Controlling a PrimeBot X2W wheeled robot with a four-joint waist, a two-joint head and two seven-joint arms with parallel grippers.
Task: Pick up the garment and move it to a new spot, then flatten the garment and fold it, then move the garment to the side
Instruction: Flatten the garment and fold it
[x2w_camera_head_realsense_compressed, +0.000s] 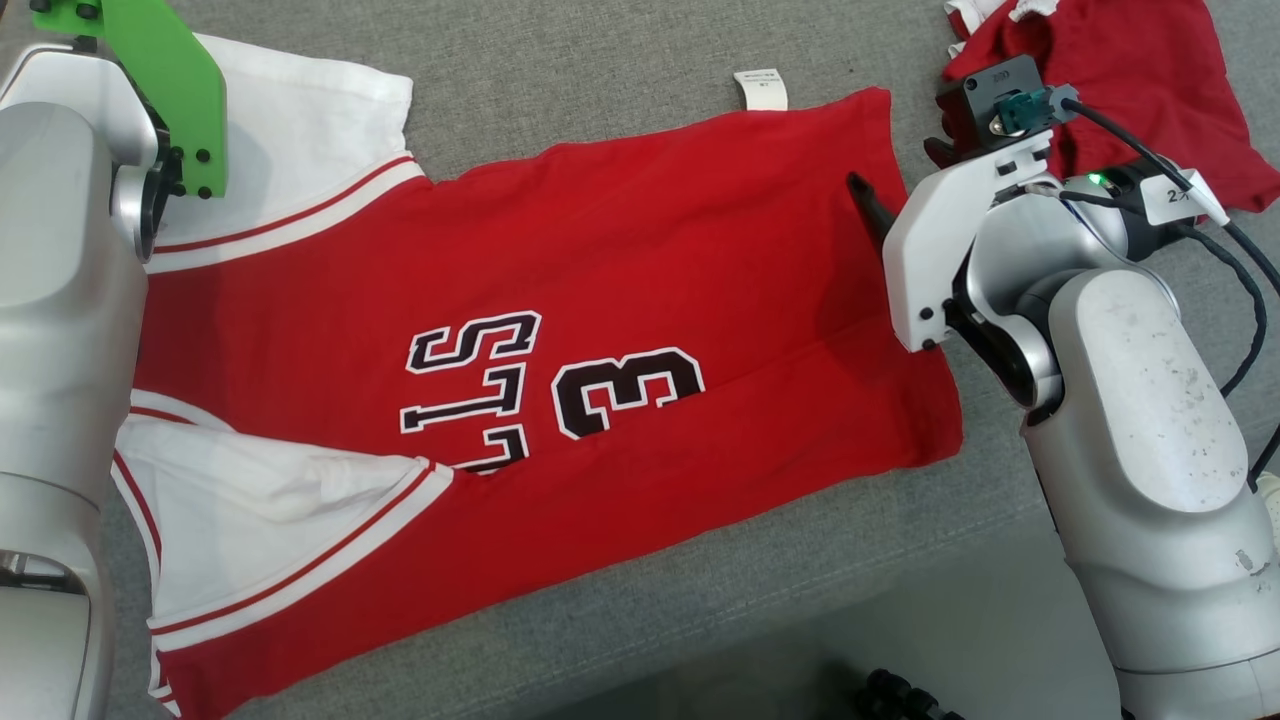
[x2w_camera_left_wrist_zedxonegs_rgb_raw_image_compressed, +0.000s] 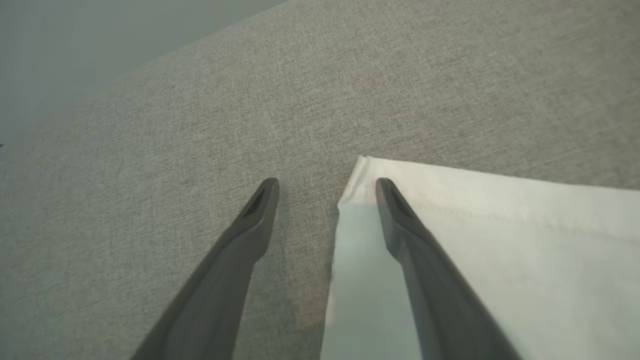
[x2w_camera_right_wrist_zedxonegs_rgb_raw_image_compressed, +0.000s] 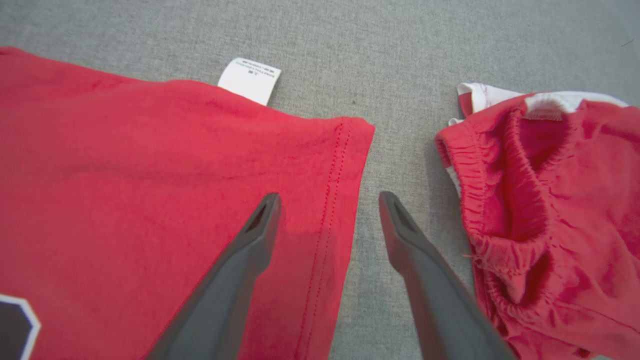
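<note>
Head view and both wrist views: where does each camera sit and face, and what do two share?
Head view: on the head, facing down at the red jersey; left arm, right arm flank it.
Left wrist view: on that wrist, along the open left gripper at a white sleeve.
Right wrist view: on that wrist, along the open right gripper straddling the jersey's hem.
Head and right wrist views share the label, red shorts.

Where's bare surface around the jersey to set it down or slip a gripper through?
Widest bare patch: grey surface above the jersey, between white sleeve and label. Another strip runs below its lower edge. Bare too beyond the sleeve corner. Crowded: the narrow gap between hem and red shorts, where the open right gripper straddles the hem.
</note>
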